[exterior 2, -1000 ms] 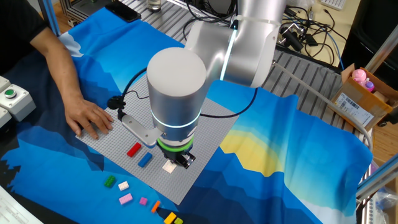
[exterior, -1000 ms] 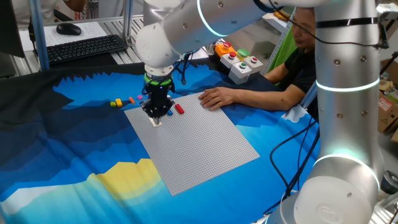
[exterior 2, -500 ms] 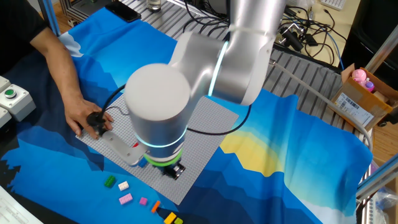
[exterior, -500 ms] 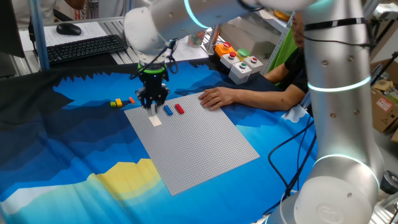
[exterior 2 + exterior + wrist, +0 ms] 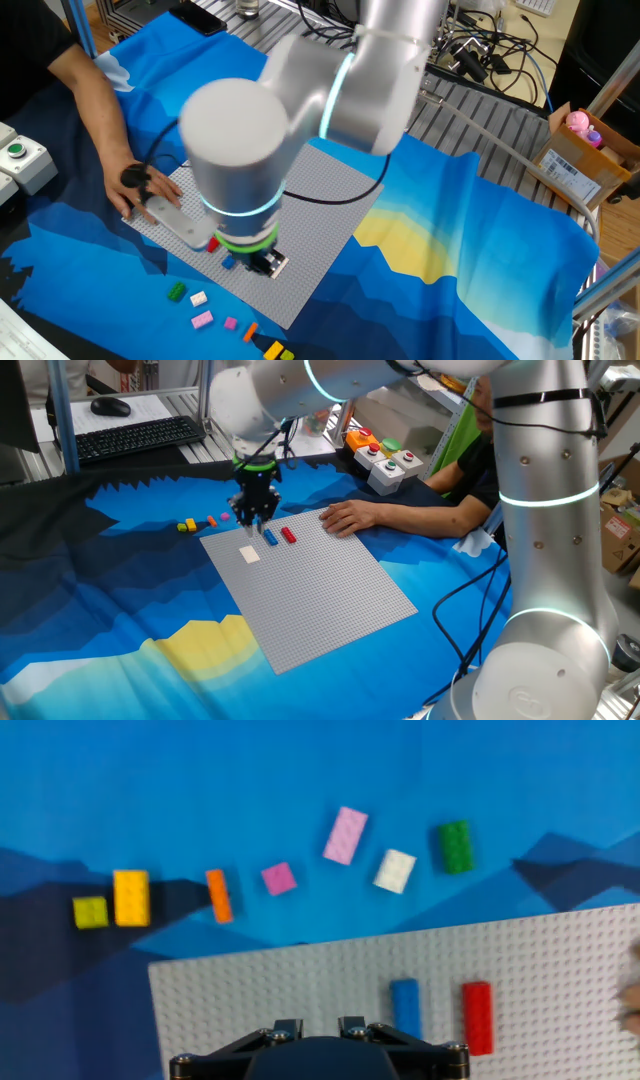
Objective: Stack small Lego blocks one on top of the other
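My gripper [image 5: 254, 520] hangs open and empty over the far left edge of the grey baseplate [image 5: 320, 595]. A white brick [image 5: 249, 554] lies on the plate just in front of it, with a blue brick [image 5: 270, 538] and a red brick [image 5: 289, 535] to the right. In the hand view the fingertips [image 5: 285, 1025] stand apart, with the blue brick [image 5: 405, 1007] and red brick [image 5: 477, 1017] on the plate. On the cloth beyond lie lime [image 5: 90, 912], yellow [image 5: 131, 897], orange [image 5: 218, 895], small pink [image 5: 278, 878], pink [image 5: 345, 834], white [image 5: 394, 870] and green [image 5: 455, 846] bricks.
A person's hand [image 5: 350, 517] rests on the plate's far right corner; it also shows in the other fixed view [image 5: 140, 190]. A grey button box [image 5: 385, 460] stands behind it. A keyboard [image 5: 135, 438] lies at the back left. The robot's arm hides much of the plate [image 5: 330, 200] in the other fixed view.
My gripper has risen off the white brick, which stays on the plate, and has moved toward the plate's far edge near the row of loose bricks.
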You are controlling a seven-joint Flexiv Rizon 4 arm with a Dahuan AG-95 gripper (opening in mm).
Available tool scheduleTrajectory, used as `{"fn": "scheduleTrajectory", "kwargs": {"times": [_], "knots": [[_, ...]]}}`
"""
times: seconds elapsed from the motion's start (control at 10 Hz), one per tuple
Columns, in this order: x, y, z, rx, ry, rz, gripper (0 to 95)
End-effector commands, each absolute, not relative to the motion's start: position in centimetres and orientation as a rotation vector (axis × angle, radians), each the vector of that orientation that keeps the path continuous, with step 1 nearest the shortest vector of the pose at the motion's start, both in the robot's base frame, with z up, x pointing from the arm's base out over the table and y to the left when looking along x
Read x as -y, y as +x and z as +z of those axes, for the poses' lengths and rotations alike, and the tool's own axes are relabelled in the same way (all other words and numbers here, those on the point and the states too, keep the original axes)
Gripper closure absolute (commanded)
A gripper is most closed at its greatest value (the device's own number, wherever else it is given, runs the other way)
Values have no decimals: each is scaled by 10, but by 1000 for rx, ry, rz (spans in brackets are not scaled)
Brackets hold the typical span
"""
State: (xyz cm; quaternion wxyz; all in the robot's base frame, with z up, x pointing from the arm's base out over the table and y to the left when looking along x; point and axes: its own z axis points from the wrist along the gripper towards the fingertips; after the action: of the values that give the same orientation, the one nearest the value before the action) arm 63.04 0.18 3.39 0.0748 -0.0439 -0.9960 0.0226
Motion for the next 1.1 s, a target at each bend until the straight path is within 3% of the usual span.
{"fn": "scheduleTrajectory", "kwargs": {"times": [0.1, 0.5, 1.1], "knots": [[8, 641, 41, 2978, -147, 29, 760], [35, 665, 45, 2972, -71, 33, 760], [42, 664, 41, 2967, -37, 31, 760]]}}
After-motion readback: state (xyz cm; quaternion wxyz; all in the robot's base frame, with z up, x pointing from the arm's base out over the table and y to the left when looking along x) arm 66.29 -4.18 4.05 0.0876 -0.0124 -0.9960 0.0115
